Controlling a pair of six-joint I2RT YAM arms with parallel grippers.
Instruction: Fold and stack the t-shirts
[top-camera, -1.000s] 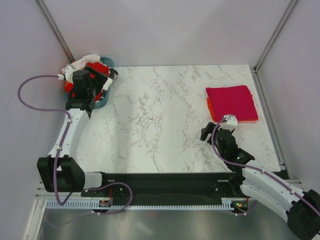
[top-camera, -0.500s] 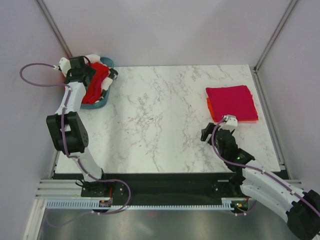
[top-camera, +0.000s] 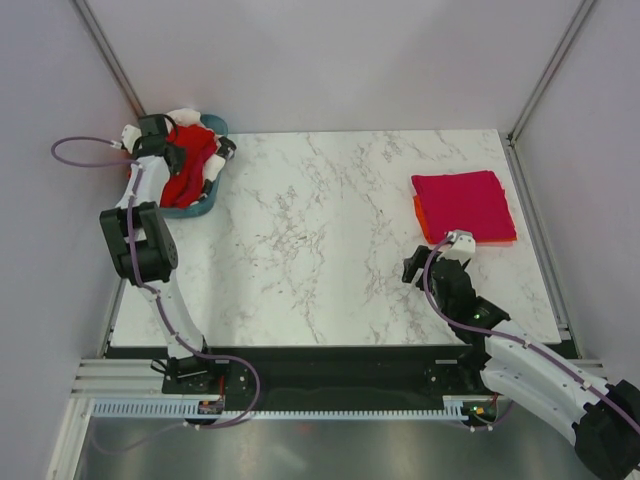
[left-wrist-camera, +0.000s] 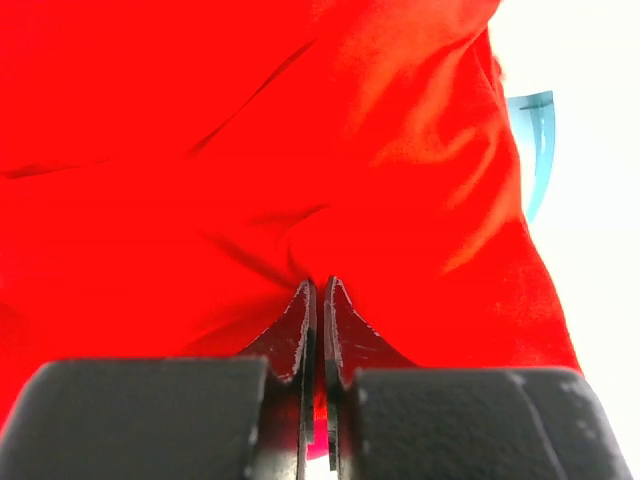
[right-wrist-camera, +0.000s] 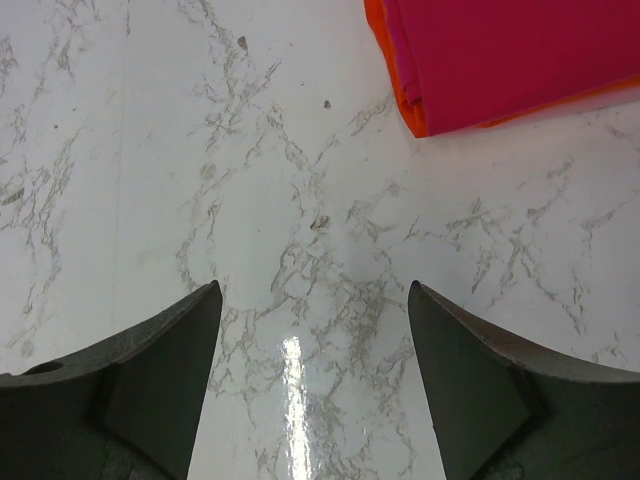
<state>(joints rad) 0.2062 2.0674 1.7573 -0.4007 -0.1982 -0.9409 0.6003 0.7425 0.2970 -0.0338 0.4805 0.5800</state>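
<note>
A crumpled bright red t-shirt lies in the teal tub at the table's far left corner, with white cloth beside it. My left gripper reaches into the tub. The left wrist view is filled by the red t-shirt, and the left gripper is shut on a pinched fold of it. A folded magenta-pink t-shirt rests on a folded orange one at the right. My right gripper hovers open over bare marble just in front of that stack, holding nothing.
The tub's teal rim shows at the right edge of the left wrist view. Grey walls with metal corner posts close in the marble table on three sides. The black rail with the arm bases runs along the near edge.
My left arm has swung back over the tub's left side and its gripper has gone from open to shut on the red t-shirt. The right arm has not moved.
</note>
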